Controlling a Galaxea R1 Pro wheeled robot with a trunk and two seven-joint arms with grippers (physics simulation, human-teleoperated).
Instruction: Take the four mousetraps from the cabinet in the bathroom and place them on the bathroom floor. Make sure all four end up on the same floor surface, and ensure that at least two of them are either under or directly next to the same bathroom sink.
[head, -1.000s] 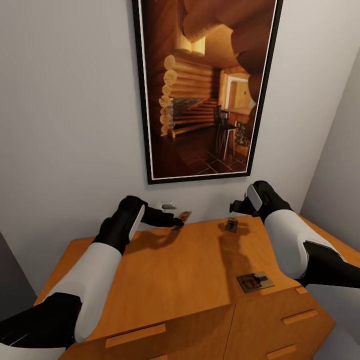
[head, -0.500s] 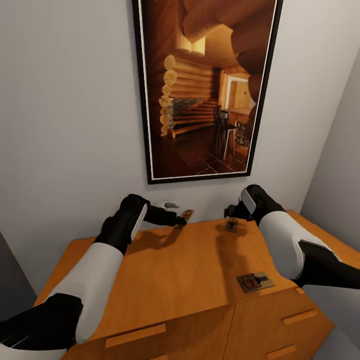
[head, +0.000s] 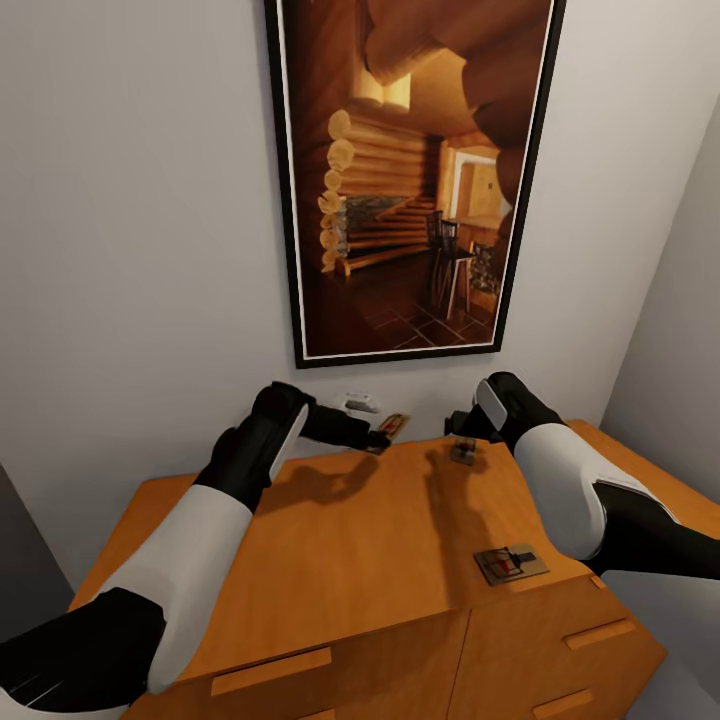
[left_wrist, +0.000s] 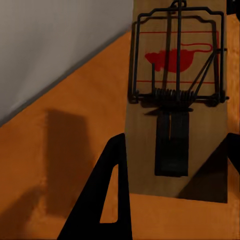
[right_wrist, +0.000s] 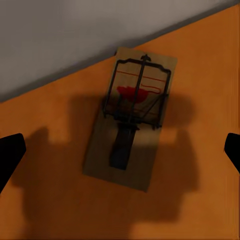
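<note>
Head view: your two claws work at the back of the orange-brown wooden cabinet (head: 380, 560).
Your left claw (head: 385, 437) grips a flat tan mousetrap (left_wrist: 177, 100) lifted off the top; your right claw (right_wrist: 120, 150) hangs wide open over another mousetrap (right_wrist: 131, 117) lying there.

I've carried the left gripper (head: 385, 437) and its clamped mousetrap (head: 391, 428) rightward along the cabinet's (head: 350, 560) back edge, lifting slightly.

Soft, even light is filling the room.
Both arms are throwing blurry dark shadows across the cabinet top (head: 380, 540); wrist pictures are looking dimmer, slightly soft, with no glare showing.
</note>
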